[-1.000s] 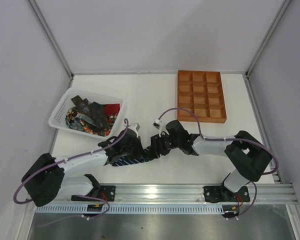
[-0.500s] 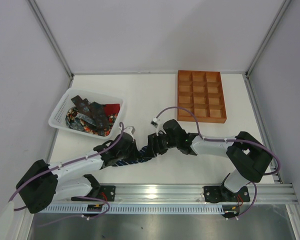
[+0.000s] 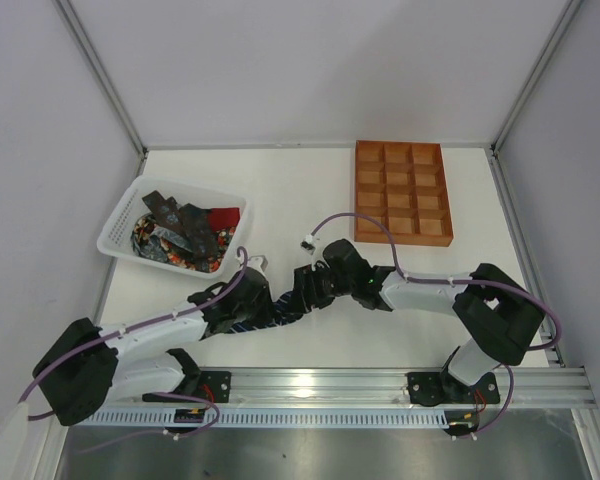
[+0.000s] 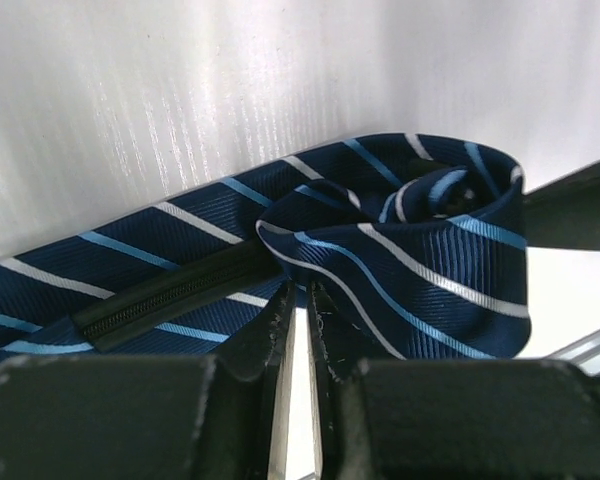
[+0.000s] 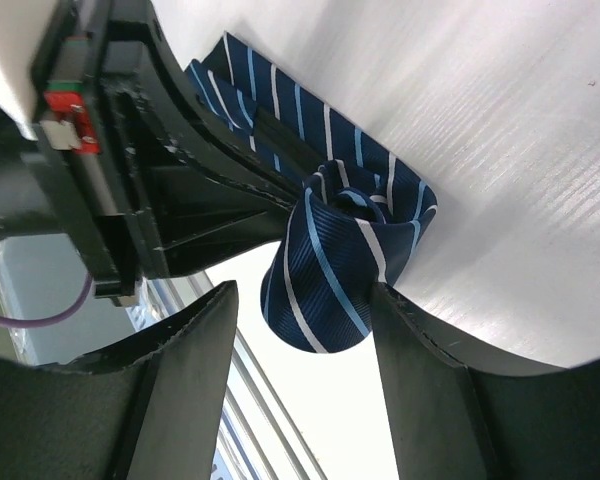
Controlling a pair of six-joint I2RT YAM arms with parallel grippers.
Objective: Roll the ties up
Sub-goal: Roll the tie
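Observation:
The navy tie with light-blue stripes [image 3: 267,320] lies on the white table between my two grippers. Its end is curled into a loose roll [image 5: 340,262], seen also in the left wrist view [image 4: 420,250]. My left gripper [image 4: 300,298] is nearly closed, its tips pinching the tie's edge just beside the roll; from above it sits left of the roll [image 3: 258,306]. My right gripper [image 5: 302,295] is open with its fingers either side of the roll, the right finger touching it; from above it sits right of the roll [image 3: 300,293]. Other ties [image 3: 180,235], dark, red and patterned, lie piled in the basket.
A white plastic basket [image 3: 113,236] stands at the left. An orange-brown compartment tray [image 3: 359,190] stands at the back right. The metal rail [image 3: 380,385] runs along the near table edge, close below the grippers.
The left arm has drawn back to the left and lower. The right gripper has barely moved, and the visible flat stretch of tie is about as long as before.

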